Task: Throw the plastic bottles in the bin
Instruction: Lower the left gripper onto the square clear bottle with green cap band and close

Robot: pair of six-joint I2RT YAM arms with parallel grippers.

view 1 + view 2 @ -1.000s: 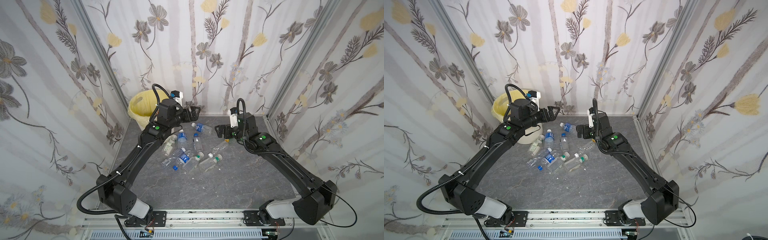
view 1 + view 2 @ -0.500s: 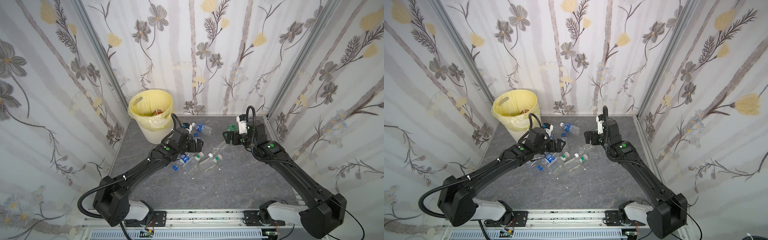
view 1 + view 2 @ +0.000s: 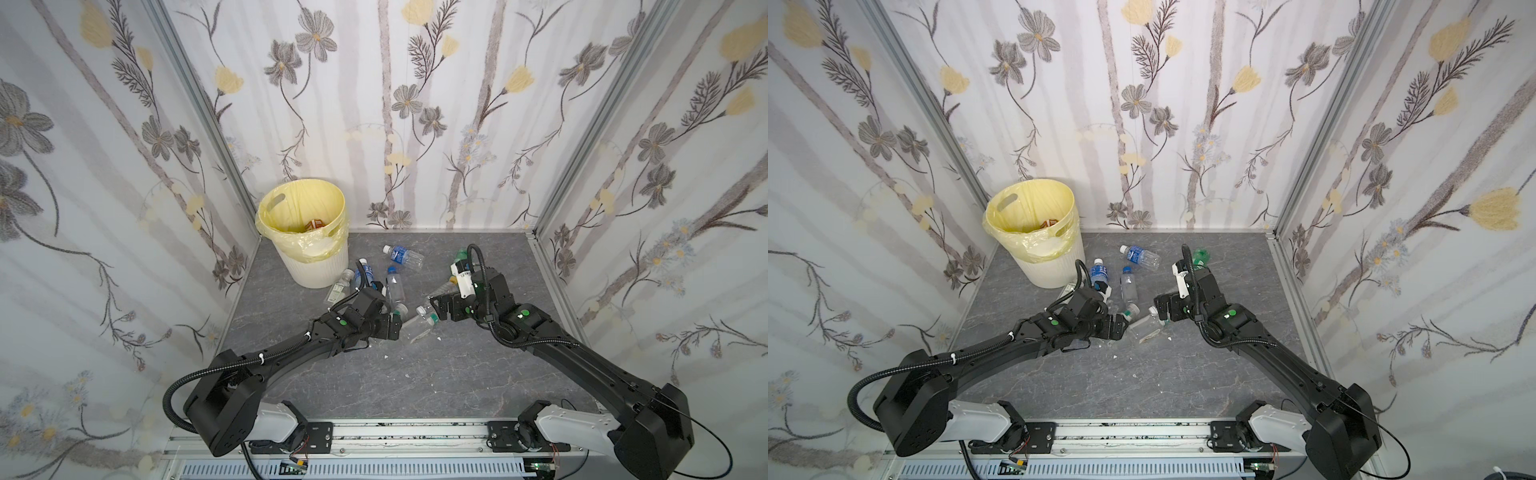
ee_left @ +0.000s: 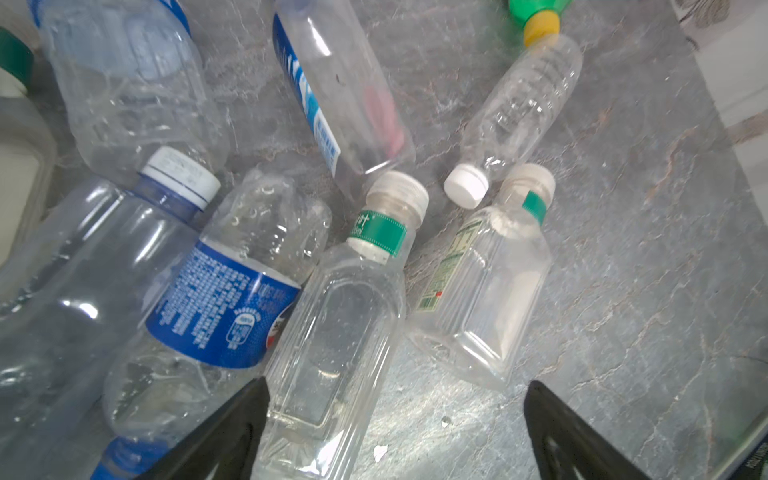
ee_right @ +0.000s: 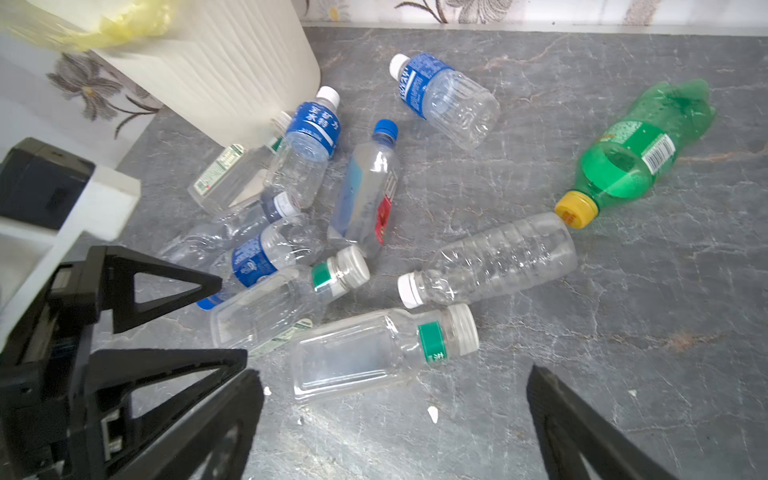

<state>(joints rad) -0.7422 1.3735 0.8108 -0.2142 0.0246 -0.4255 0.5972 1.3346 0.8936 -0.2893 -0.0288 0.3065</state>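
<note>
Several plastic bottles (image 5: 365,195) lie in a loose pile on the grey floor beside the bin (image 3: 316,266). My left gripper (image 4: 397,386) is open low at the pile's near side. The base of a square clear bottle (image 4: 332,332) with a green neck band lies between its fingers, close to one. My right gripper (image 5: 395,374) is open and empty, just short of a second square bottle (image 5: 365,353). In both top views the left gripper (image 3: 395,328) and right gripper (image 3: 434,309) face each other across these bottles.
A green bottle (image 5: 631,158) with a yellow cap lies apart towards the back right. A blue-labelled bottle (image 3: 401,255) lies alone near the back wall. Something orange (image 3: 313,224) shows inside the bin. Flowered walls close in three sides. Small white scraps (image 5: 432,413) dot the floor.
My left arm has swung from the bin down to the near side of the pile, still open. My right gripper has come lower and nearer to the pile.
</note>
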